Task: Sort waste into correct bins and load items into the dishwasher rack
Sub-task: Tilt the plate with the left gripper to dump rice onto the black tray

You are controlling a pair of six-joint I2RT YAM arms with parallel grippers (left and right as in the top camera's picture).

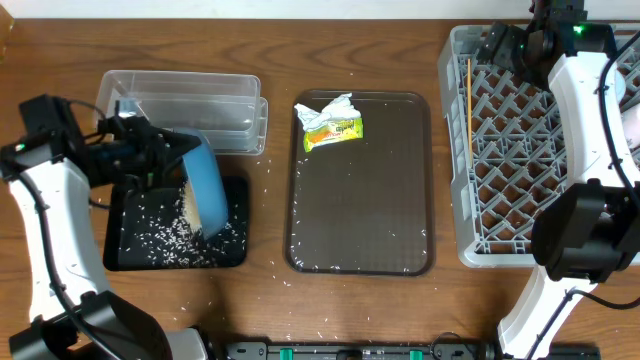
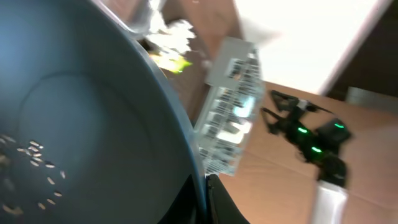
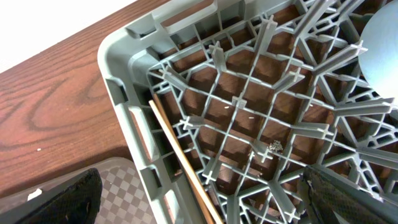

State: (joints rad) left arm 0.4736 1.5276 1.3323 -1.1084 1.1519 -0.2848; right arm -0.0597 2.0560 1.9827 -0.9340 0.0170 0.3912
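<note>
My left gripper [image 1: 158, 152] is shut on the rim of the large blue bowl [image 1: 205, 190], which is tipped steeply on its side over the flat black tray [image 1: 125, 258]. White rice [image 1: 175, 238] lies scattered on that tray. In the left wrist view the bowl [image 2: 93, 118] fills the left half of the frame, a few rice grains [image 2: 37, 155] cling inside, and the rim runs between my left gripper's [image 2: 205, 202] jaws. The yellow-green wrapper [image 1: 333, 125] lies on the brown serving tray [image 1: 360, 220]. My right gripper [image 3: 205, 205] hangs open over the grey rack's [image 1: 500, 170] far left corner, above the chopsticks [image 3: 180, 162].
The clear tub [image 1: 180, 100] stands just behind the black tray. Stray rice grains dot the brown tray and the table near its front. The chopsticks [image 1: 469, 100] lie along the rack's left wall. A pale blue-grey rounded dish [image 3: 379, 50] sits in the rack.
</note>
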